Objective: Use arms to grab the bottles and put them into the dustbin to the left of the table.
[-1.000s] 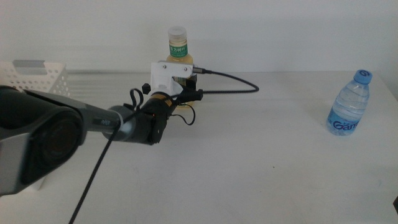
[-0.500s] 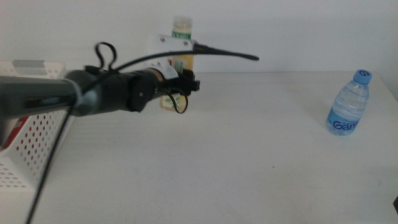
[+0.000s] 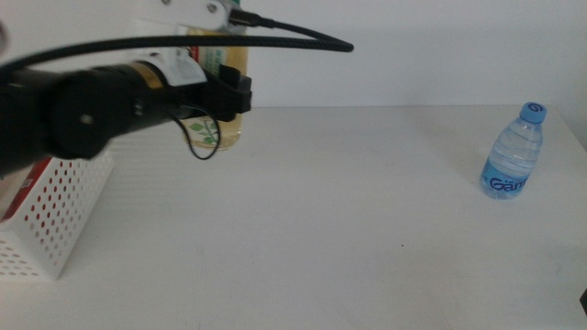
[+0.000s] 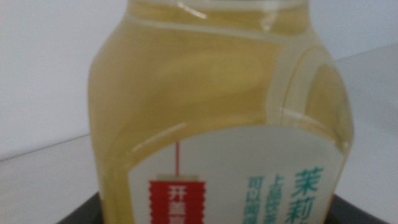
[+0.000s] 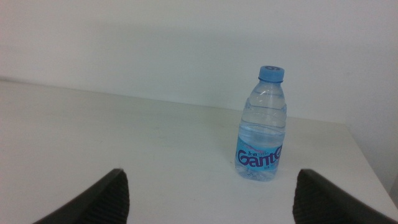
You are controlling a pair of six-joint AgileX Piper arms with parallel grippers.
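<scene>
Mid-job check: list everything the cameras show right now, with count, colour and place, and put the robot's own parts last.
yellow tea bottle: 1, yellow liquid with a green-white label, held off the table by the left gripper, near the back left.
water bottle: 1, clear with a blue cap and blue label, upright at the table's right side.
dustbin: 1, white with round holes, at the table's left edge; something red shows inside.
table: 1, plain white.
left gripper: 1, dark, shut on the tea bottle, raised beside the dustbin.
right gripper: 1, dark, jaws open, waiting and facing the water bottle.
</scene>
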